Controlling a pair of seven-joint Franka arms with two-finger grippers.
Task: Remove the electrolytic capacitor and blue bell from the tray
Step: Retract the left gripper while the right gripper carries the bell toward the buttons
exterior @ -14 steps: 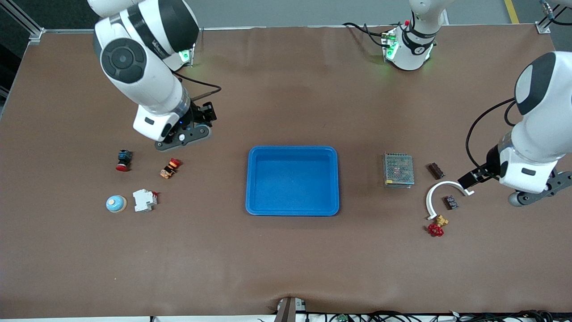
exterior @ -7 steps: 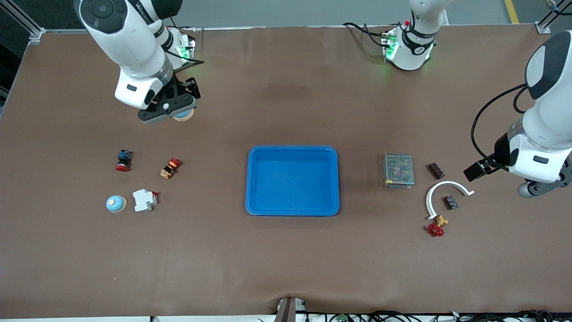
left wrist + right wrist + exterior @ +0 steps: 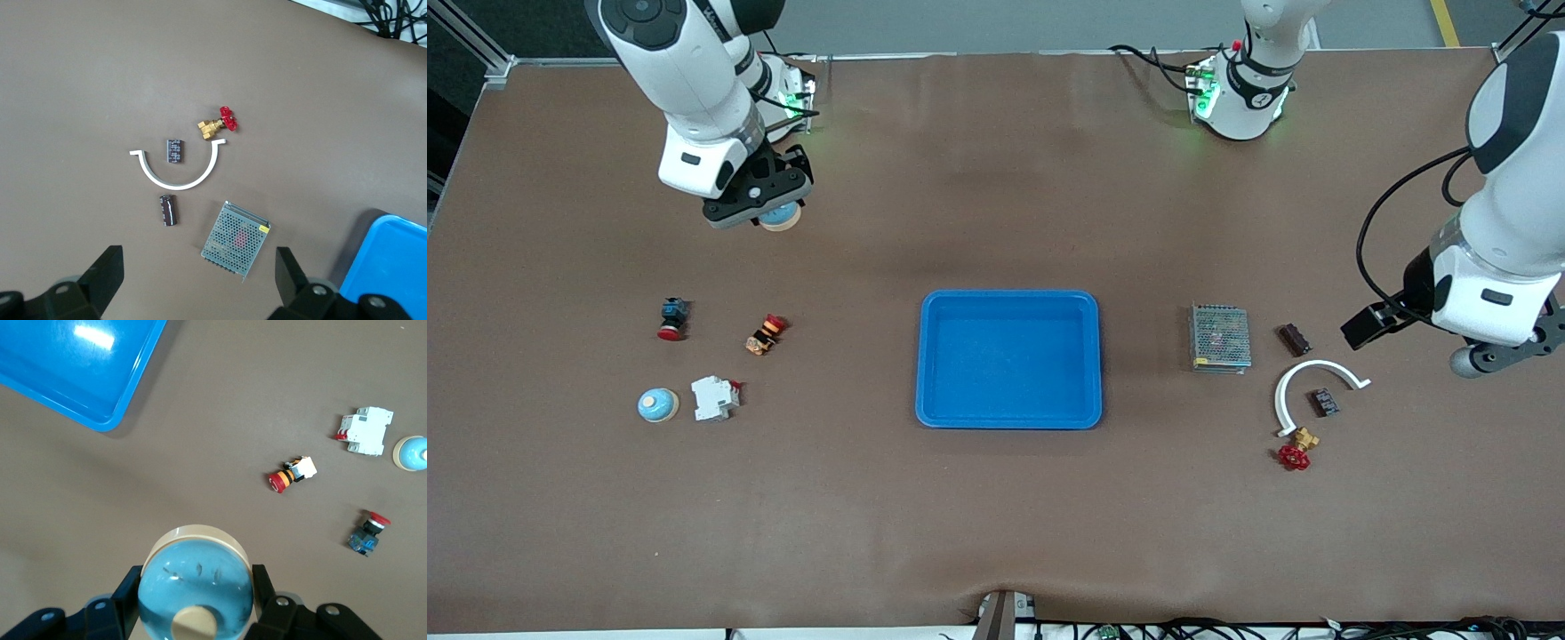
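My right gripper [image 3: 769,211] is shut on a blue dome bell [image 3: 783,216] with a cream base, held in the air over bare table near the right arm's base; the right wrist view shows the bell [image 3: 193,570] between the fingers [image 3: 263,587]. A second blue bell [image 3: 658,405] sits on the table beside a white breaker [image 3: 715,397]. The capacitor [image 3: 1294,339], a small dark cylinder, lies next to the metal mesh box [image 3: 1219,338]; it also shows in the left wrist view [image 3: 168,209]. My left gripper [image 3: 1383,322] is open and empty, up over the table's end near the capacitor.
A blue tray [image 3: 1009,421] stands at the table's middle. A white arc [image 3: 1288,382], a black chip [image 3: 1325,403] and a red-handled brass valve [image 3: 1296,451] lie near the capacitor. Two red push buttons [image 3: 673,318] [image 3: 765,334] lie at the right arm's end.
My right gripper has moved from above the push buttons toward the right arm's base, with the bell in it. My left gripper has risen away from the white arc.
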